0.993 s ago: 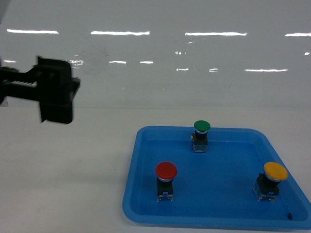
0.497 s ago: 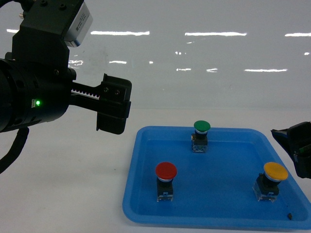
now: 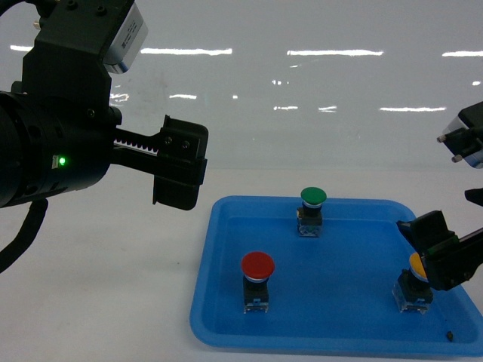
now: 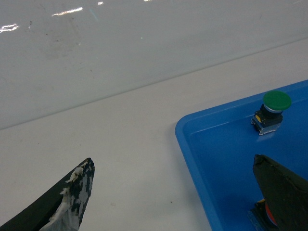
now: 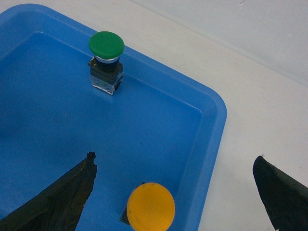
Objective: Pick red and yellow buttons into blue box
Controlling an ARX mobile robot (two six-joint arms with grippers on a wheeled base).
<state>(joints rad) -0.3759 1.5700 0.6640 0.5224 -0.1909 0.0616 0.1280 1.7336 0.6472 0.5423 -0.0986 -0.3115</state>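
The red button [image 3: 257, 265] stands at the front left of a shallow blue tray [image 3: 339, 305]. The yellow button [image 3: 413, 280] stands at the tray's front right, partly covered by my right gripper [image 3: 438, 255]. In the right wrist view that gripper [image 5: 175, 156] is open, and the yellow button [image 5: 150, 207] sits low between its fingers, nearer the left one. My left gripper [image 4: 173, 161] is open over the table and the tray's left rim. A sliver of the red button [image 4: 268, 216] shows behind its right finger. The blue box is out of view.
A green button [image 3: 313, 197] stands at the back middle of the tray, also visible as the green button [image 5: 106, 45] in the right wrist view. The white table [image 3: 98, 286] stretches left of the tray. A glossy white wall [image 3: 302, 83] rises behind.
My left arm has come in from the left and stopped above the table beside the tray. My right gripper has entered from the right and moved over the yellow button.
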